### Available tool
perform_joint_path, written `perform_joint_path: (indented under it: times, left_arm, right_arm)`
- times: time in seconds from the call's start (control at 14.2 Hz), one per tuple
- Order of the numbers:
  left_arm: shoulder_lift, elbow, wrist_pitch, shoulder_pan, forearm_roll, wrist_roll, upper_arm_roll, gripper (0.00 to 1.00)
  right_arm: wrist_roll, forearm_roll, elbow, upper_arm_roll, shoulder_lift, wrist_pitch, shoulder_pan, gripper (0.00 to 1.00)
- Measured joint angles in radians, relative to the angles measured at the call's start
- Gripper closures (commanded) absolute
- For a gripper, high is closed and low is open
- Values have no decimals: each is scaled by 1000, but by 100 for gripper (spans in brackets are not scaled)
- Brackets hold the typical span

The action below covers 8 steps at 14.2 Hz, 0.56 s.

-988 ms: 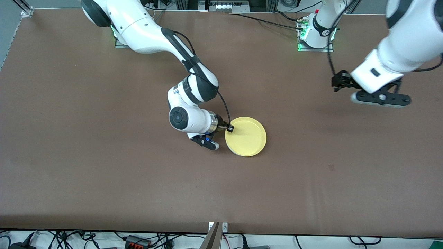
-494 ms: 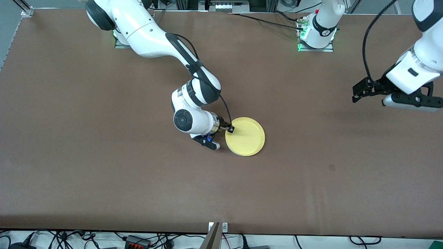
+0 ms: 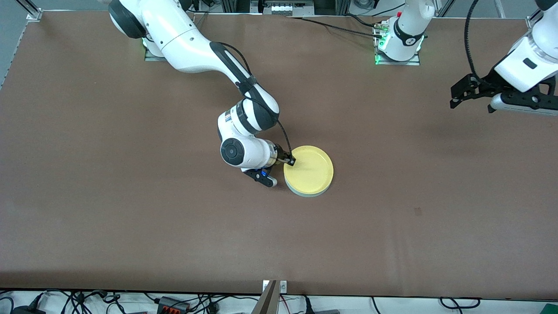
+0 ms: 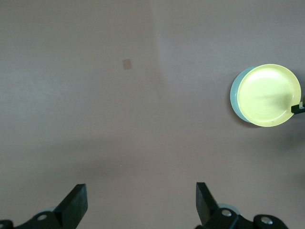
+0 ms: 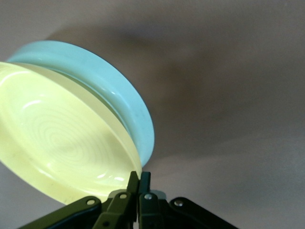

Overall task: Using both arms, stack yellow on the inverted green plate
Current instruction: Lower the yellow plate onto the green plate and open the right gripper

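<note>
The yellow [image 3: 308, 170] sat on the inverted green plate [image 3: 310, 194] mid-bench [image 3: 130, 196]. The right gripper [image 3: 285, 162] pinched the yellow's ten-o'clock rim, fingers narrow. The left gripper [image 4: 140, 205] waited high, fingers wide.

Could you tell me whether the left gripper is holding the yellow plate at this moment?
No, the left gripper hangs open over bare table toward the left arm's end, while the yellow plate sits on the green plate.

Two plates in all: one yellow plate [image 3: 308, 170] and one green plate [image 3: 307, 193], stacked on the table [image 3: 130, 209]. Two arms, each with one pincer: right pincer [image 3: 281, 163] at the yellow plate's rim, left pincer [image 3: 455, 98] well apart from it.
</note>
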<state>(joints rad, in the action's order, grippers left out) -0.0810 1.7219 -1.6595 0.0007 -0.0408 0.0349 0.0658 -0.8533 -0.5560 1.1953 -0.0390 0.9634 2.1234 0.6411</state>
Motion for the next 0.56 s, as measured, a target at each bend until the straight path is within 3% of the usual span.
perform_joint_path:
  times: [0.14,0.21,0.28,0.35,0.56]
  left_arm:
    - [10,-14,6,0,0,6,0,0]
    - [14,-17,7,0,0,8,1,0]
    - [17,-19,7,0,0,9,1,0]
    - [20,-20,7,0,0,11,1,0]
    - [23,-23,7,-2,0,13,2,0]
  right_arm:
    - [-1,-4,8,0,0,0,5,100]
    - [-1,-6,8,0,0,0,6,84]
    - [-1,-6,8,0,0,0,7,17]
    - [-6,-7,8,0,0,0,6,0]
    - [-38,-7,-2,4,-4,4,5,0]
